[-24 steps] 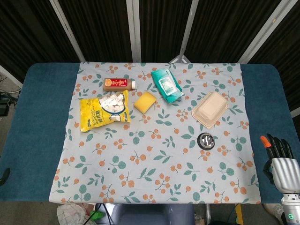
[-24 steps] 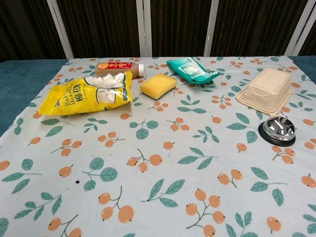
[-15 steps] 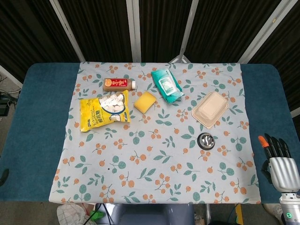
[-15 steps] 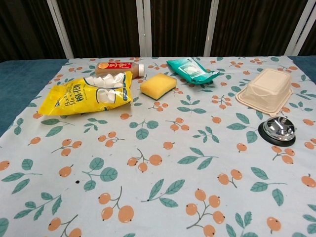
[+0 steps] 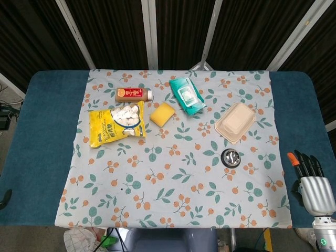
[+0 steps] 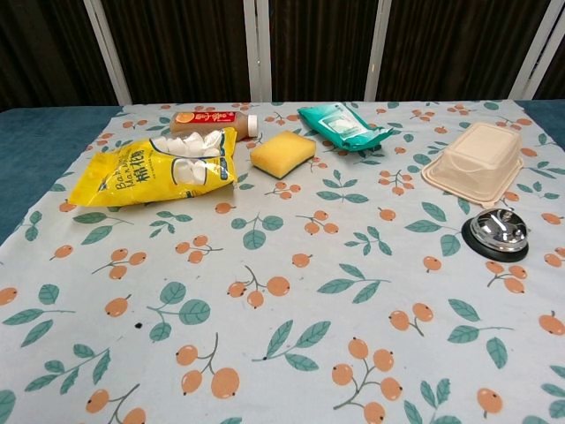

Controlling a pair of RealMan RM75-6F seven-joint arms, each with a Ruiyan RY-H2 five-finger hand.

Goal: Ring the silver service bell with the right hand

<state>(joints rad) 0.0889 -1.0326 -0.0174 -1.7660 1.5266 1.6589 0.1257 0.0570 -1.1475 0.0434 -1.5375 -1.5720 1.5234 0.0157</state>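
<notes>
The silver service bell (image 5: 230, 157) on its black base stands on the right part of the floral cloth, just in front of a beige clamshell box; the chest view shows the bell (image 6: 499, 233) at its right side. My right hand (image 5: 311, 181) hovers at the table's near right corner over the blue surface, well to the right of the bell and nearer to me. Its fingers are stretched out and hold nothing. Only a dark sliver at the left edge, which may be my left hand (image 5: 4, 198), shows in the head view. Neither hand appears in the chest view.
A beige clamshell box (image 5: 235, 122) lies just behind the bell. Further left on the floral cloth (image 5: 173, 184) are a teal wipes pack (image 5: 186, 94), a yellow sponge (image 5: 163, 114), a yellow snack bag (image 5: 116, 125) and an orange-labelled bottle (image 5: 134, 94).
My right hand has drifted slightly to the left, toward the cloth. Nothing on the table has moved.
</notes>
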